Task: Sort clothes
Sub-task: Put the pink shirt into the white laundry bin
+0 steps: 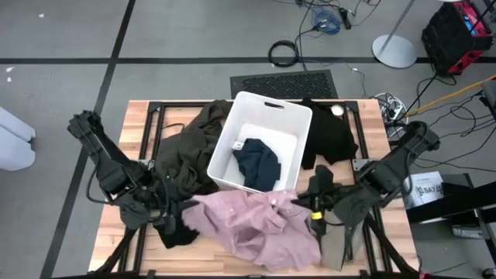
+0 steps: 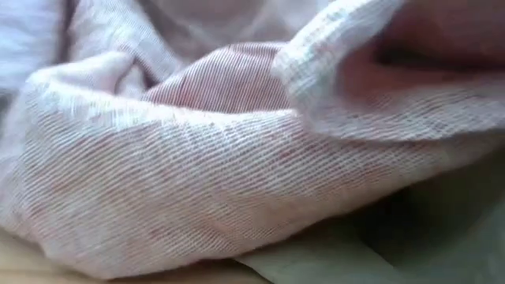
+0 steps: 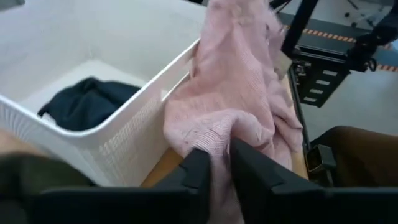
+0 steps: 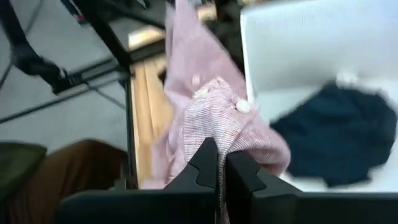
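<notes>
Nearest the front edge of the table point(image 1: 139, 232) lies the pink shirt point(image 1: 260, 225), a thin, finely ribbed weave with small buttons, crumpled into soft folds and spread between the two arms; the low view is filled with its cloth. Both grippers hold it. The left gripper point(image 3: 214, 171) has its fingers a narrow way apart with a fold of the shirt between them, and the right gripper point(image 4: 217, 165) is pinched tight on another bunch near a button. Judging from this, the two arms hold the shirt at separate points so it can be lifted and carried rather than dragged, most likely toward the bin. By the right arm, at the front corner, a tan piece point(image 1: 333, 248) lies on the table top. A small black garment point(image 1: 177, 231) sits under the shirt's left side, near the left gripper. Just behind the shirt stands the white plastic bin point(image 1: 267, 105), rectangular with smooth stiff walls and a textured outer face, and a navy garment point(image 1: 258, 164) lies heaped inside it. To the bin's left a large olive garment point(image 1: 190, 147) is piled in heavy folds against the wall; to its right lies a flat black garment point(image 1: 332, 132), reaching toward the far edge.
</notes>
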Robot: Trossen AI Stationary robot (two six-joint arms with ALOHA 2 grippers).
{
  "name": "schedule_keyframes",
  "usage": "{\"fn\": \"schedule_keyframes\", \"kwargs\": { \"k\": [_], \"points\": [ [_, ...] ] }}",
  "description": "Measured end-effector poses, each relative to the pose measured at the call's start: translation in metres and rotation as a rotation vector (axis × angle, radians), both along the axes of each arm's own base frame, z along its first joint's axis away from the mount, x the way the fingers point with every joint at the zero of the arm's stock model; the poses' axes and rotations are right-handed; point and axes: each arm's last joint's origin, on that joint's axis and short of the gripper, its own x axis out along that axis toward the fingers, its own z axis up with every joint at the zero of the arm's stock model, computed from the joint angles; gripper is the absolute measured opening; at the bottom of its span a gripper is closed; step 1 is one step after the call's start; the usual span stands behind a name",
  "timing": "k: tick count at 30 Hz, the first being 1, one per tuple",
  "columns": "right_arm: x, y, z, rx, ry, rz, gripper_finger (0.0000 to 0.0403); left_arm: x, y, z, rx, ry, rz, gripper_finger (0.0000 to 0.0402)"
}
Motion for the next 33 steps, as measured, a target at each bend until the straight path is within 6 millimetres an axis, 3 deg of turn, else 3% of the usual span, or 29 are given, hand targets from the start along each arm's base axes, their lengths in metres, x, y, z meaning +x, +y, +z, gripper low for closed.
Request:
{"fn": "schedule_keyframes", "kwargs": {
  "k": [6, 12, 18, 28, 33],
  "points": [
    [0.008, 0.017, -0.038, 0.088, 0.002, 0.072, 0.0, 0.003, -0.005, -0.006, -0.013, 0.043, -0.018, 0.0148],
    [0.025, 0.025, -0.073, 0.165, -0.093, 0.197, 0.0, 0.004, -0.005, -0.006, 0.031, 0.039, -0.047, 0.0161],
    [0.037, 0.0, -0.105, 0.102, -0.049, 0.028, 0.0, 0.005, -0.003, -0.005, 0.048, 0.034, -0.037, 0.0162],
    [0.031, -0.041, -0.125, -0.005, 0.205, -0.197, 0.0, 0.005, -0.003, -0.005, 0.049, 0.034, -0.036, 0.0162],
    [0.034, -0.059, -0.126, -0.035, 0.219, -0.297, 0.0, 0.006, -0.003, -0.005, 0.058, 0.026, -0.022, 0.0162]
  ]
}}
